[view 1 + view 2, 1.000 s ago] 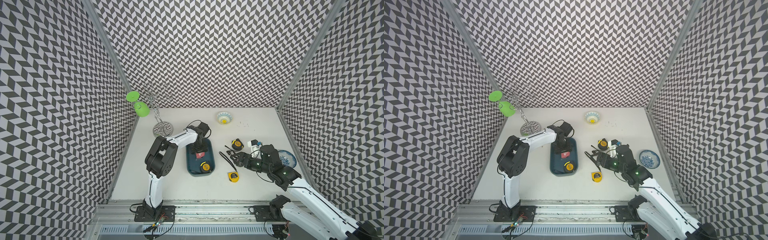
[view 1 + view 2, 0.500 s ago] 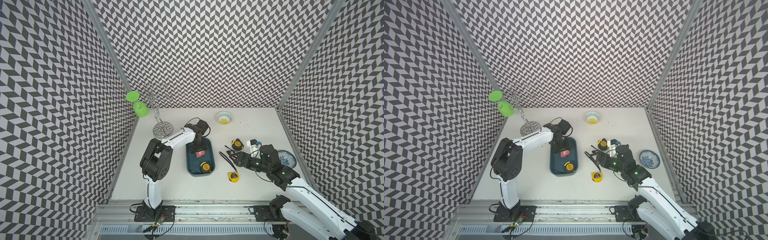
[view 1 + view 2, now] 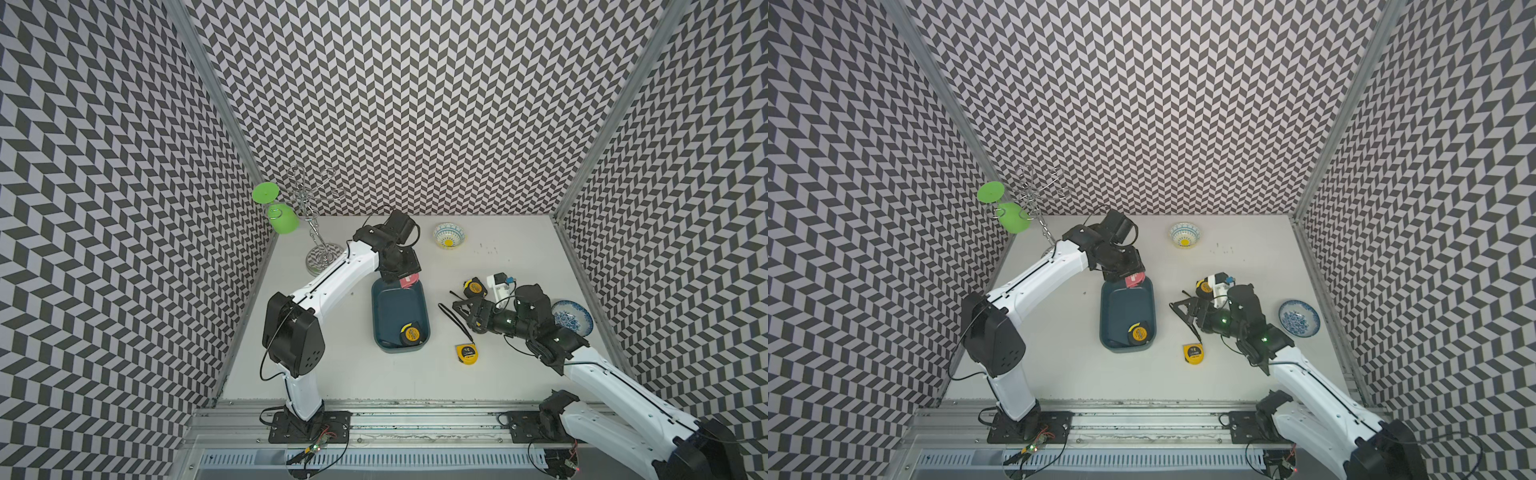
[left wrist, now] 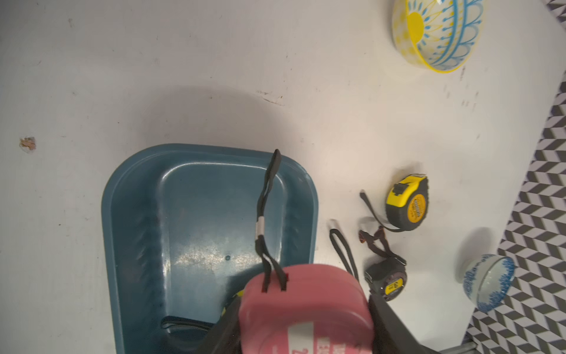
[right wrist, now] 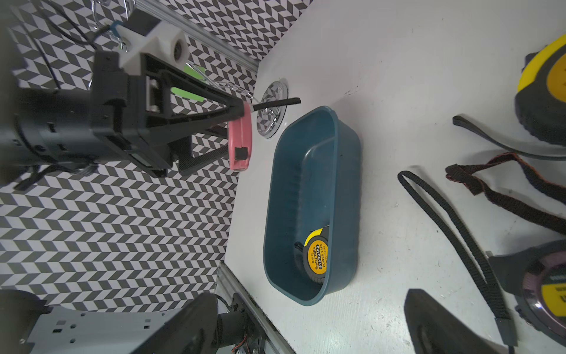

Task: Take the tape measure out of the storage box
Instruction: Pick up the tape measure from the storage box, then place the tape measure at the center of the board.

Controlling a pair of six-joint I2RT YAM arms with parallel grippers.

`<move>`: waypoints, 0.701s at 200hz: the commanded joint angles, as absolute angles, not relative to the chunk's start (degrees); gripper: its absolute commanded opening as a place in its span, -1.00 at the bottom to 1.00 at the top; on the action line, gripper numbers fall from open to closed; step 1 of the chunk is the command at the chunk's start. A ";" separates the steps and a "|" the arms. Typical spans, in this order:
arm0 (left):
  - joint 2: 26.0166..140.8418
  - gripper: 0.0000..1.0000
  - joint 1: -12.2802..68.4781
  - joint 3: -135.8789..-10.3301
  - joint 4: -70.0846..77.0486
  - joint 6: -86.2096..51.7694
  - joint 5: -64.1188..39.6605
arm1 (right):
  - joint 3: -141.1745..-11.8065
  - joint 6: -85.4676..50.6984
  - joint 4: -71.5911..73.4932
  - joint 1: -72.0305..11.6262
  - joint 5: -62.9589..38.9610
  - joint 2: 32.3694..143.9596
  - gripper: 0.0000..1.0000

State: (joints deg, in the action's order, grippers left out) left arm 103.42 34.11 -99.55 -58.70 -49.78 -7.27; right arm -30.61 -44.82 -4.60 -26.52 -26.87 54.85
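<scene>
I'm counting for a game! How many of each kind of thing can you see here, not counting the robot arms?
Tape measures: 5
Bowls: 2
Green cups: 2
Storage box: 1
Metal rack: 1
Total: 11

**A robot lab's test cell**

Chevron-patterned panels [image 3: 415,104] wall in a white tabletop [image 3: 519,374] on three sides, like a booth. Two white-and-black robot arms, the left arm [image 3: 332,278] and the right arm [image 3: 615,382], are bolted to an aluminium rail [image 3: 415,409] along the front edge, with loose wiring bare beneath. Household props sit about: a wire mug tree [image 3: 322,259], a patterned bowl [image 3: 449,236], a teal storage box [image 3: 395,307].
</scene>
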 commanded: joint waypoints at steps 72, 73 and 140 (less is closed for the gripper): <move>99.48 -1.00 37.10 -101.27 -55.47 -55.17 -15.30 | -39.37 -45.81 13.84 -31.74 -26.02 66.09 0.90; 99.44 -1.00 37.14 -101.26 -55.38 -55.23 -15.34 | -39.46 -45.84 13.91 -31.78 -26.02 66.13 0.89; 100.04 -1.00 39.92 -100.72 -51.29 -58.53 -17.66 | -42.14 -45.57 16.21 -32.96 -24.92 70.00 0.37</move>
